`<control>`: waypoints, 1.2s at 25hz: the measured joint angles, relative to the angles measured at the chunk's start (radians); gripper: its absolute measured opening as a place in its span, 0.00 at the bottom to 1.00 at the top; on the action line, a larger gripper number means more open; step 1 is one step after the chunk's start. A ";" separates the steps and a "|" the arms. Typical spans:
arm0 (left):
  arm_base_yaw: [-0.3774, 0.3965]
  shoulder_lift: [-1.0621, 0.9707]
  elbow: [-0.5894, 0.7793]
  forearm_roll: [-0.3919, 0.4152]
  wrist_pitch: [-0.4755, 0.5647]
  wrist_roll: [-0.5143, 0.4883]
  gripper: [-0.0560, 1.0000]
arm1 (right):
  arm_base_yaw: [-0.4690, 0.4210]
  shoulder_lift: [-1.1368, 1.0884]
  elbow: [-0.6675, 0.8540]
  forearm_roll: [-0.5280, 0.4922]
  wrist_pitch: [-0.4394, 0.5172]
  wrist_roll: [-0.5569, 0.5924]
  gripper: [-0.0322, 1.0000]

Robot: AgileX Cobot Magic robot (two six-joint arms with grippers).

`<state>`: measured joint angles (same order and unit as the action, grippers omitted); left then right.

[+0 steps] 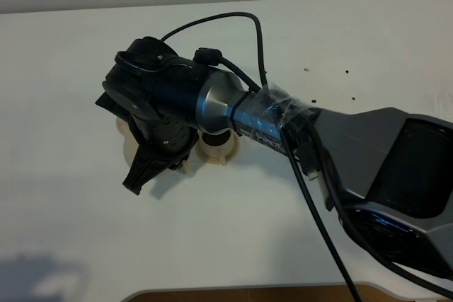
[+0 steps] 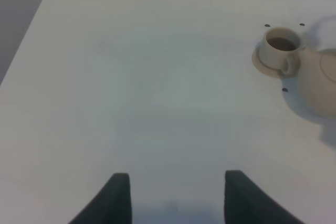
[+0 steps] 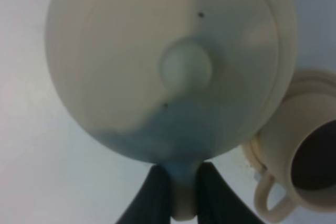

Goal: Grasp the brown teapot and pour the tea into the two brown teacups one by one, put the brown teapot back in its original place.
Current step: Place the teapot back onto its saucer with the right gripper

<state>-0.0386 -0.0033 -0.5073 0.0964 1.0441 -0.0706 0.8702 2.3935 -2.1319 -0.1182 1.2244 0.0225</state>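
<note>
Over the white table (image 1: 71, 196), the right gripper (image 3: 181, 184) is clamped on the brown teapot (image 3: 168, 66) by its handle, just beside 1 teacup (image 3: 310, 166) that looks dark with tea, so I judge the pour is under way and next needs a controlled tilt.

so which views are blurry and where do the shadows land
Right wrist view: the brown teapot fills the frame, soft and out of focus, bluish shadow near its handle. Left wrist view: the end effector fingers are dark blurs, the teacup fairly sharp. Exterior high view: sharp, grey shadow on the table.
</note>
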 joint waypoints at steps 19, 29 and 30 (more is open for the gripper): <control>0.000 0.000 0.000 0.000 0.000 0.001 0.47 | -0.241 -0.426 0.483 -0.009 -0.041 0.077 0.15; 0.000 0.000 0.000 0.000 0.000 0.001 0.47 | -0.394 -0.584 0.880 -0.007 -0.292 0.165 0.15; 0.000 0.000 0.000 0.000 0.000 0.001 0.47 | -0.401 -0.584 0.903 -0.004 -0.312 0.165 0.15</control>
<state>-0.0386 -0.0033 -0.5073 0.0964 1.0441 -0.0699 0.4688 1.8096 -1.2285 -0.1224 0.9120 0.1879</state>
